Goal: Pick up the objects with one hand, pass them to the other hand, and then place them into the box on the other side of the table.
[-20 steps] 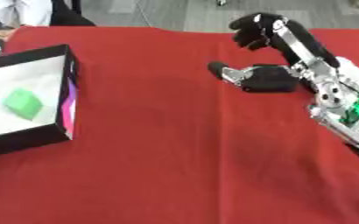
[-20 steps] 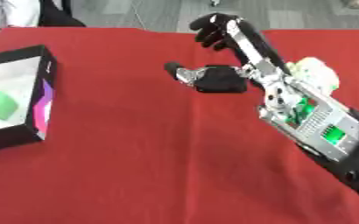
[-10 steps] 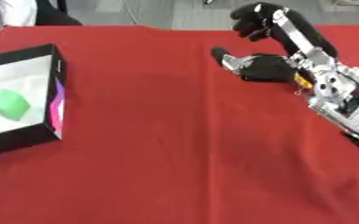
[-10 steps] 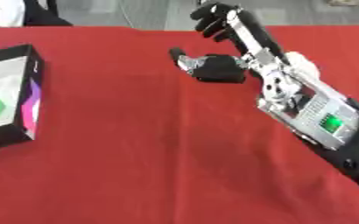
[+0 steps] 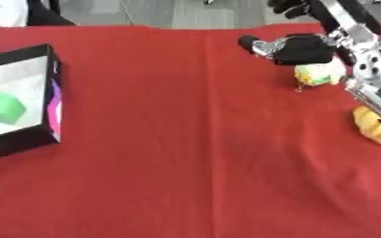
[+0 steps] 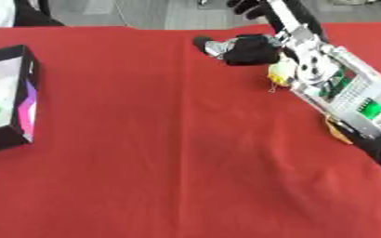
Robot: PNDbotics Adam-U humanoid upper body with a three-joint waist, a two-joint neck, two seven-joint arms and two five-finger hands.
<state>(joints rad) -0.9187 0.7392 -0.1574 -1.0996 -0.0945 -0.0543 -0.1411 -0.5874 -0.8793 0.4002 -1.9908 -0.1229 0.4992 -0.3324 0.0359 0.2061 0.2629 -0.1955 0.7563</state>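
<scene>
The right hand reaches in from the upper right with its fingers spread and fairly straight toward the far edge and its thumb stuck out to the left; nothing sits between them, so it is released and holding nothing. Just below and to the right of the palm lies a pale yellow-green toy on the red tablecloth, partly covered by the wrist. It looks like the next thing to be picked up, and the hand seems to be hovering over it with fingers wide so that it can close round it. Palm and toy do not touch.

Further down along the forearm, near the right edge, a yellow-orange toy rests on the cloth, well apart from the fingers and waiting its turn.

Far to the left of the thumb, across the table, stands the black box with a pale floor; a green block lies inside it, likely already delivered. The box being so distant from this hand is why a handover is needed. The left hand shows in neither view.
</scene>
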